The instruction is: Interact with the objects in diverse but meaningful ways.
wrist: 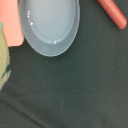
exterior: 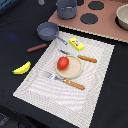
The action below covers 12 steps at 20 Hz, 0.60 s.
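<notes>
In the exterior view a small grey long-handled pan [exterior: 48,31] sits on the dark table. A brown sausage [exterior: 37,48] lies beside it. A yellow banana [exterior: 21,68] lies off the mat on the exterior view's left. A red tomato [exterior: 63,63] rests on the tan plate [exterior: 75,70]. A yellow block [exterior: 76,44] lies on the striped mat. The wrist view looks down into the grey pan [wrist: 50,25], with the sausage [wrist: 112,12] close by. No gripper or arm shows in the exterior view, but a gripper finger shows at the wrist view's left edge.
A striped placemat [exterior: 95,90] holds the plate, a wooden-handled fork [exterior: 64,80] and a knife [exterior: 80,57]. A pink toy stove [exterior: 107,27] at the back carries a grey pot [exterior: 66,8] and a pale bowl [exterior: 123,17]. The stove's pink edge [wrist: 12,35] shows by the pan.
</notes>
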Tool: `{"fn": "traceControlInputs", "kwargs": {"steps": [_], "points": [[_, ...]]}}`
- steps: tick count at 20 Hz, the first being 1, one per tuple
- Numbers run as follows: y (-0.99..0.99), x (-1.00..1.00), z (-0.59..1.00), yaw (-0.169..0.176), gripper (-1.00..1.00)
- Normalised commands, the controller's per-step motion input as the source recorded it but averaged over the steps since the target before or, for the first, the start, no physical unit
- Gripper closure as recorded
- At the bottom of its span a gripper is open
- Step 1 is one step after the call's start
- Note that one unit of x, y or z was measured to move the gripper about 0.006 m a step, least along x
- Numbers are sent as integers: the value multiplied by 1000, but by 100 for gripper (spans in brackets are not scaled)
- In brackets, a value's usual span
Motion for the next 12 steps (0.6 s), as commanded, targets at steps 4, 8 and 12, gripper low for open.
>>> {"fn": "traceControlInputs", "kwargs": {"steps": [4,8,12], "points": [[-626,41,-265,18,-100],[-523,0,-397,23,-100],[-390,-16,-464,67,-100]]}}
